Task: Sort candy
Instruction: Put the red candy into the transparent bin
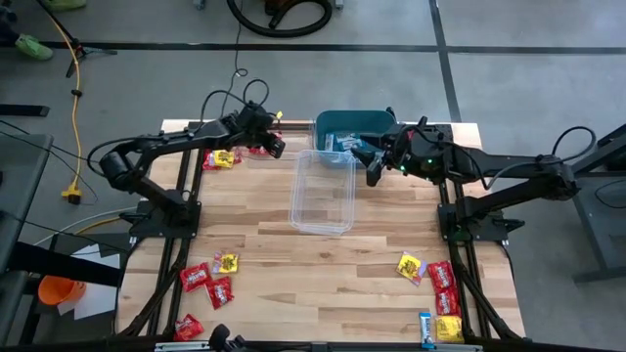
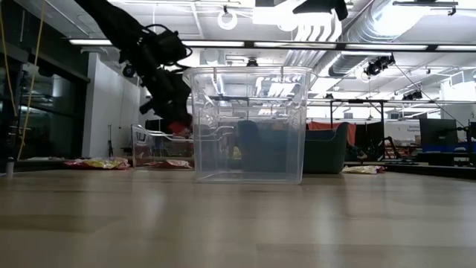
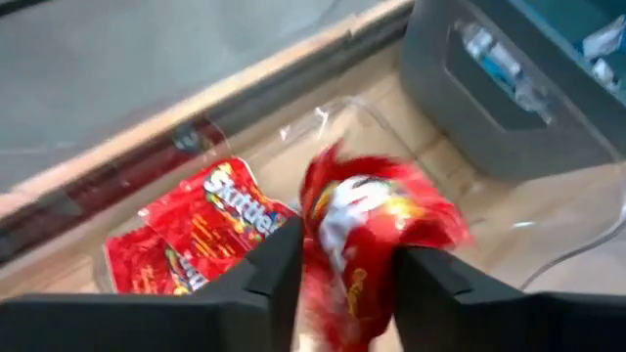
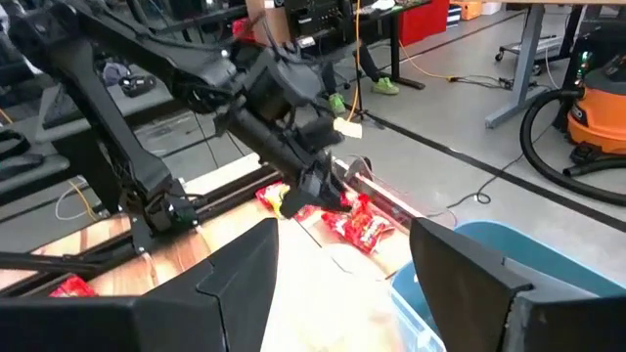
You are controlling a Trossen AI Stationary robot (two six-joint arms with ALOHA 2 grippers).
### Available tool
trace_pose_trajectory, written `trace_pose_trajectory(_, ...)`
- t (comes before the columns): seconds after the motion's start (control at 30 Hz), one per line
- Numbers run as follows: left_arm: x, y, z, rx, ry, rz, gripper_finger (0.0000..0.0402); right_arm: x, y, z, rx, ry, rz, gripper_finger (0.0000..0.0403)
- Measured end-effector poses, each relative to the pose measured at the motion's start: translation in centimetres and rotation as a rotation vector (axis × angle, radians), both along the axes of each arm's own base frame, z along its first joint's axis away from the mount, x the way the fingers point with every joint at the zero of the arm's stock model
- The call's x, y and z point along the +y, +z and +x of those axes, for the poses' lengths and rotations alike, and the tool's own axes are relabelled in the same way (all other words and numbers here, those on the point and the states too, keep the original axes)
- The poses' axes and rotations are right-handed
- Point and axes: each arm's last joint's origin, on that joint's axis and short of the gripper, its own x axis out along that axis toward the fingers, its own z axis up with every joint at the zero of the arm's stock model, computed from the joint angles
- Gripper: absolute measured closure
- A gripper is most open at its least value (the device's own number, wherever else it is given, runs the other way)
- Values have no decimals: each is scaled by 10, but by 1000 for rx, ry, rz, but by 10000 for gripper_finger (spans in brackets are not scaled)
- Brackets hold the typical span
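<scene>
Wooden worktop (image 1: 323, 274) carried a big clear tub (image 1: 324, 191) at centre, a teal bin (image 1: 342, 127) touching its far end, and a smaller clear tub (image 1: 256, 149) at far left. Left gripper (image 3: 344, 284) hung over the small clear tub, jaws parted, a red candy packet (image 3: 377, 230) between them, can't tell if gripped or loose. More red packets (image 3: 191, 230) lay in that tub below. Right gripper (image 1: 375, 159) hovered by the teal bin's right side, jaws part open, nothing in them. Loose candy: red and yellow (image 1: 213, 276) near left, red, yellow and blue (image 1: 437, 293) near right, a few (image 1: 221, 158) far left
</scene>
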Motion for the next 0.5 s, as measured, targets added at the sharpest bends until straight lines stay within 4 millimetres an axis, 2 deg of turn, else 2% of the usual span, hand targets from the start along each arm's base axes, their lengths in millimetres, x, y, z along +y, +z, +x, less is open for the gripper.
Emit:
trace_pose_trajectory(0.27, -8, 32, -12, -76, 31, 99, 186, 0, 0, 1, 11, 5, -19, 175)
trace_pose_trajectory(0.4, -17, 56, -22, -171, 18, 134, 170, 0, 0, 1, 28, 15, -51, 175)
trace_pose_trajectory(0.5, -29, 79, -29, -331, -41, 120, 169, 0, 0, 1, 45, 22, -81, 175)
